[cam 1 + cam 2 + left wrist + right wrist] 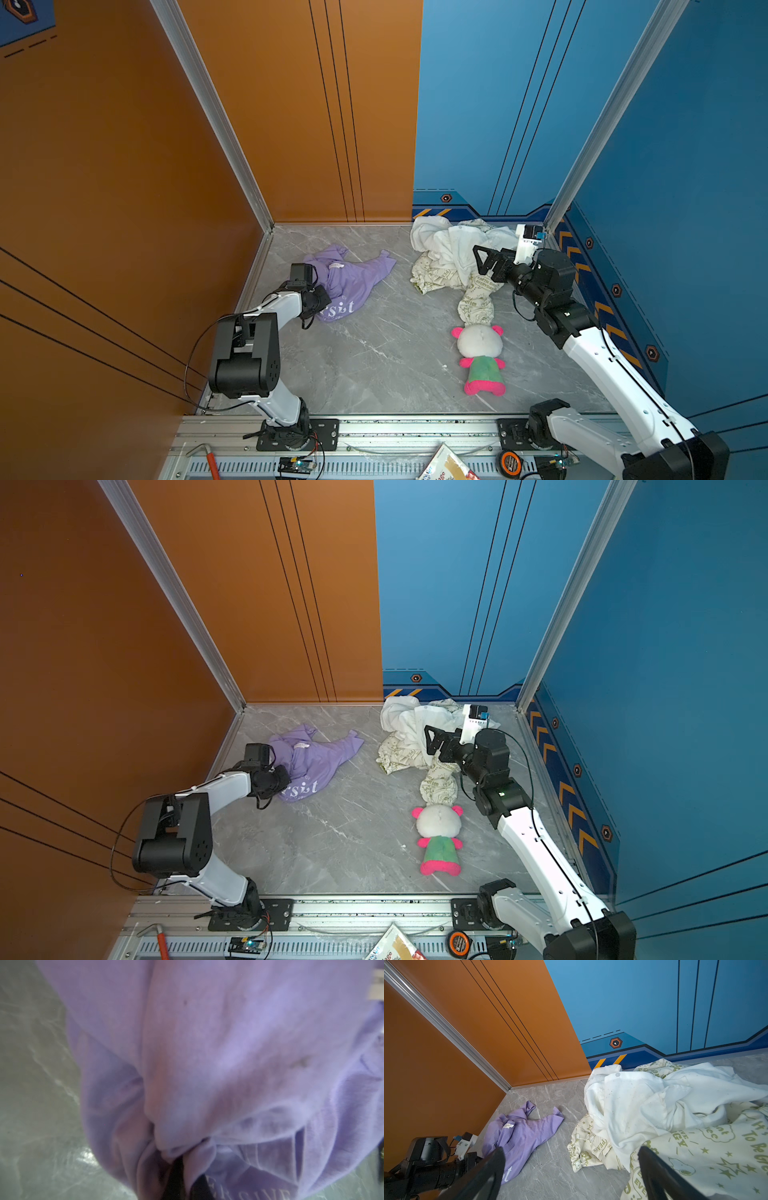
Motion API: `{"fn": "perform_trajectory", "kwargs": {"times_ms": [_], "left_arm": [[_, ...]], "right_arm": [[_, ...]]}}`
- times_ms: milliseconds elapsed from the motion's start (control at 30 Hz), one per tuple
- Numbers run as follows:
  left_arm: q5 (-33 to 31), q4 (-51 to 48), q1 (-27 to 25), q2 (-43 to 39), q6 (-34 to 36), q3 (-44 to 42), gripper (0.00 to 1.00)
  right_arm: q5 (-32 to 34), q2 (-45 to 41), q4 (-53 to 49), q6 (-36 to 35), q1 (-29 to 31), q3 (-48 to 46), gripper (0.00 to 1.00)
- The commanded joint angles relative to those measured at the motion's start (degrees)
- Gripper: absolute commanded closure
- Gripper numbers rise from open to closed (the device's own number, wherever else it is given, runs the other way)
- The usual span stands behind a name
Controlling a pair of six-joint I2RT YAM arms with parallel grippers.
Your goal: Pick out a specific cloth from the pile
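**A:** Starting from the left, how far along is the job?

**B:** The left claw is pinched tight on a fold of the purple T-shirt, right beside the white lettering. In the left wrist view the lilac fabric bunches into creases that run down to the dark fingers.

**A:** And where is the shirt?

**B:** It lies on the left part of the grey worktop, near the orange wall. A bare strip of worktop separates it from the pile, and the two touch nowhere. So the picking-out looks mostly done. What seems left is to let go of it or carry it somewhere, and the pictures do not show which.

**A:** How does the shirt look?

**B:** It is thin, soft and rumpled, spread fairly flat. The small neck label faces up, one sleeve points toward the pile, and the claw hides part of the large letters. None of the shirt hangs over the edge of the worktop.

**A:** What is further right?

**B:** The pile sits against the blue wall. The white cloth lies on top of the cream cloth with green print, and a strip of the cream cloth trails toward the plush bear. The right claw hangs over the pile with its jaws spread wide, holding nothing.
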Motion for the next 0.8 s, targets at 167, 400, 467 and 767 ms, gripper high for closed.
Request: {"fn": "perform_trajectory", "kwargs": {"times_ms": [167, 400, 467, 767], "left_arm": [[0.5, -5.6, 0.6, 2.7, -1.4, 1.7, 0.92], [-8.2, -4.5, -1.3, -10.8, 0.9, -1.7, 0.49], [-10.1, -4.2, -2.0, -16.3, 1.6, -2.2, 0.38], [-17.2, -0.1, -5.2, -35.4, 11.1, -4.4, 0.02]], "right_arm": [[-0.9, 0.6, -1.3, 1.3, -0.6, -0.1, 0.0], [-0.8, -0.6, -2.2, 0.4, -2.5, -1.2, 0.0], [0.2, -1.2, -2.2, 0.4, -3.3, -1.7, 0.0], [9.6, -3.8, 1.8, 2.4, -7.4, -8.7, 0.0]]}}
